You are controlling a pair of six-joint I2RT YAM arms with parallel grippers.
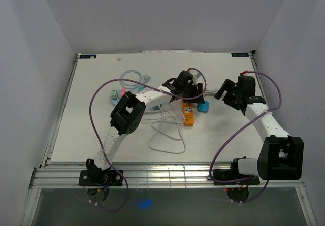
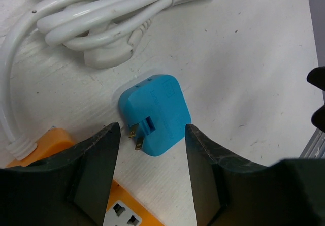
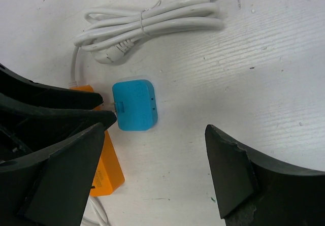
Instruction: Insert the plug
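Note:
The blue plug (image 2: 157, 114) lies flat on the white table, its two metal prongs pointing toward the orange power strip (image 2: 58, 140). My left gripper (image 2: 151, 134) hovers open just short of the plug, with the strip showing between its fingers. The strip's white socket face (image 2: 127, 213) shows below. In the right wrist view the plug (image 3: 134, 105) lies beside the strip (image 3: 107, 170), ahead of my open right gripper (image 3: 154, 134), which holds nothing. From above, the plug (image 1: 203, 106) sits right of the strip (image 1: 188, 115), between the left gripper (image 1: 190, 87) and the right gripper (image 1: 227, 92).
A bundled white cord (image 3: 147, 22) lies just beyond the plug. A separate loose white cable (image 1: 167, 134) loops toward the near edge. A light blue cable coil (image 1: 133, 78) and small green and pink pieces (image 1: 115, 93) sit at the left.

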